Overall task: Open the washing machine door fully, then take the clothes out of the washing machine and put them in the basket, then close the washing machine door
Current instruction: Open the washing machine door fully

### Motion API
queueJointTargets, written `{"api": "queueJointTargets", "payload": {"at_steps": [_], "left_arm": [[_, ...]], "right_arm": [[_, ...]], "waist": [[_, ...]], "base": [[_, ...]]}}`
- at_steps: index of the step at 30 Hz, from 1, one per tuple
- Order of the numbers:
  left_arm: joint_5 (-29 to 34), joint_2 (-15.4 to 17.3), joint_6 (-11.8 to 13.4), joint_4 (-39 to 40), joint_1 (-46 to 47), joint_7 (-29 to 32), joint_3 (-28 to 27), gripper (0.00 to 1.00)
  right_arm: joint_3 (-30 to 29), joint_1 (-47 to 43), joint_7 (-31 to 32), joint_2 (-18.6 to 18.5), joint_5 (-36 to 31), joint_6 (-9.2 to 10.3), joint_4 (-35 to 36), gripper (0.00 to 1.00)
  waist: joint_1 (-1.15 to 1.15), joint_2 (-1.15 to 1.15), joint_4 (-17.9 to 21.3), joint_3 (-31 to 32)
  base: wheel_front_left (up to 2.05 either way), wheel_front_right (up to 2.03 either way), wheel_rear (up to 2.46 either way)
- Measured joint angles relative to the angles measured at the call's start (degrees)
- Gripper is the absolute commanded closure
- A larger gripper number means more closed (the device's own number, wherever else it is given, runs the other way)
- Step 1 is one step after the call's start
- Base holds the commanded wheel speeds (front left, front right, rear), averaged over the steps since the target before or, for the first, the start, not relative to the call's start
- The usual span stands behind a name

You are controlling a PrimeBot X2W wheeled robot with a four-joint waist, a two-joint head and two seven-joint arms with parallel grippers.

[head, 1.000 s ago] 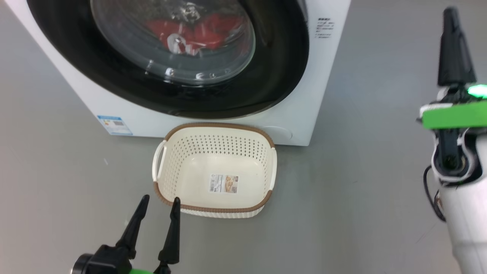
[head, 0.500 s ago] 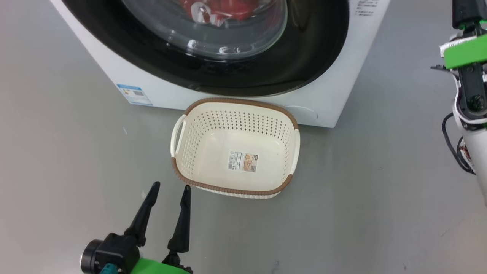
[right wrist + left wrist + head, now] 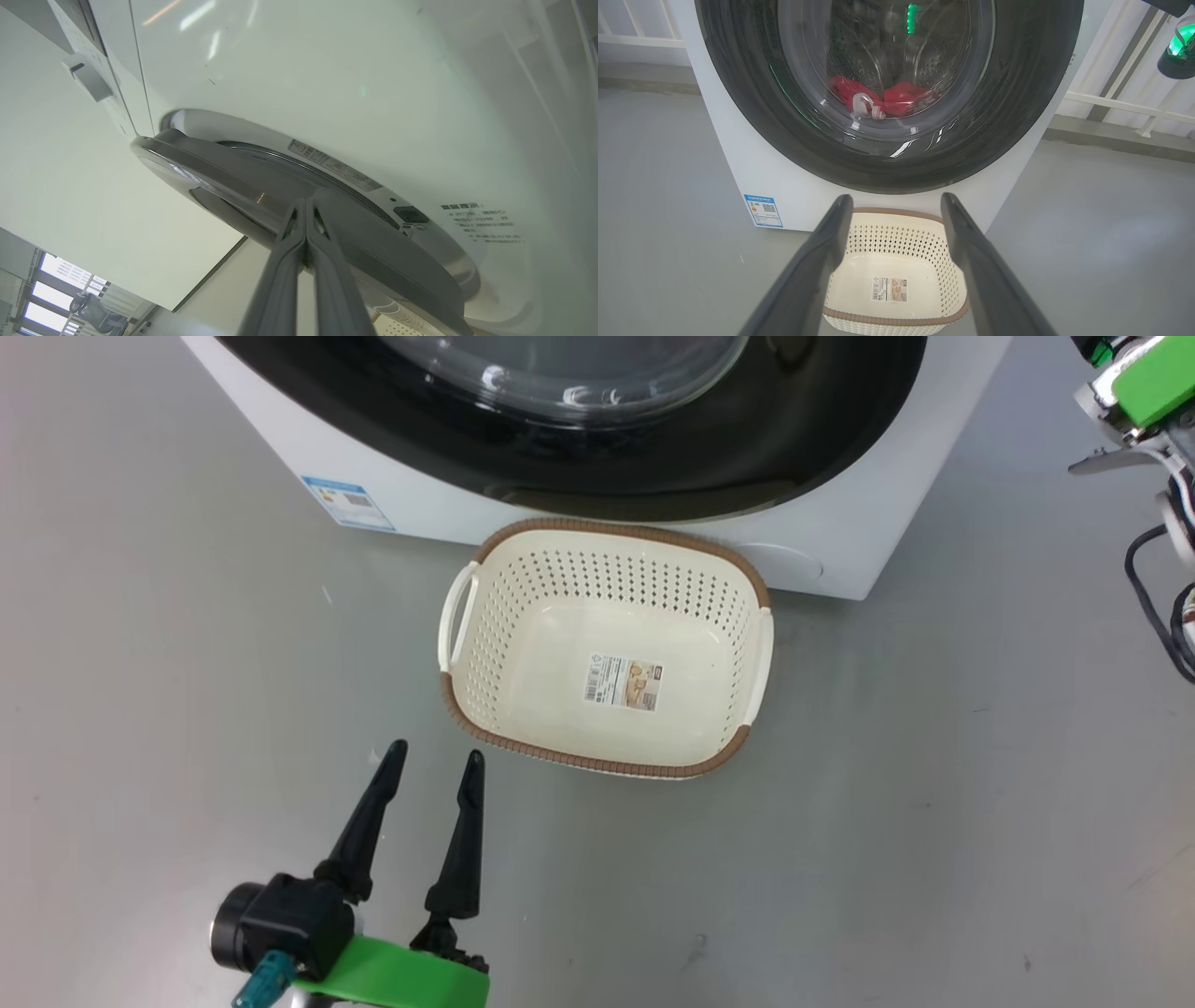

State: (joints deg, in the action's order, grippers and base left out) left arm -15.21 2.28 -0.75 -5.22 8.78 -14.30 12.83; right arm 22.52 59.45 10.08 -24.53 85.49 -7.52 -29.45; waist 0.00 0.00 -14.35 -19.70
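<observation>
Hovering left claw spread, right claw pinched

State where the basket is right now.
In the head view, the basket sits on the floor at centre, just in front of the washing machine's base, beyond and right of the left gripper.

Washing machine door (upper part) off-frame

A smooth grey floor spreads out, marked by a few small scuffs. White railings run along a low grey kerb behind. Far off, a dark office chair sits near bright windows.
</observation>
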Motion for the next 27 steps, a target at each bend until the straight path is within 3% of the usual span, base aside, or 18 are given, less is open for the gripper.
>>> {"api": "queueJointTargets", "payload": {"at_steps": [13, 27], "left_arm": [[-0.6, 0.0, 0.3, 0.4, 2.7, 0.0, 1.4, 0.00], [-2.5, -0.1, 0.8, 0.6, 3.4, 0.0, 3.8, 0.00]], "right_arm": [[-3.0, 7.8, 16.1, 0.1, 11.6, 0.02, -8.3, 1.00], [-3.0, 12.8, 23.7, 1.3, 11.8, 0.07, -14.6, 1.00]], "waist": [[0.00, 0.00, -1.5, -4.7], [0.00, 0.00, -3.3, -7.0]], "base": [[0.00, 0.00, 0.00], [0.00, 0.00, 0.00]]}}
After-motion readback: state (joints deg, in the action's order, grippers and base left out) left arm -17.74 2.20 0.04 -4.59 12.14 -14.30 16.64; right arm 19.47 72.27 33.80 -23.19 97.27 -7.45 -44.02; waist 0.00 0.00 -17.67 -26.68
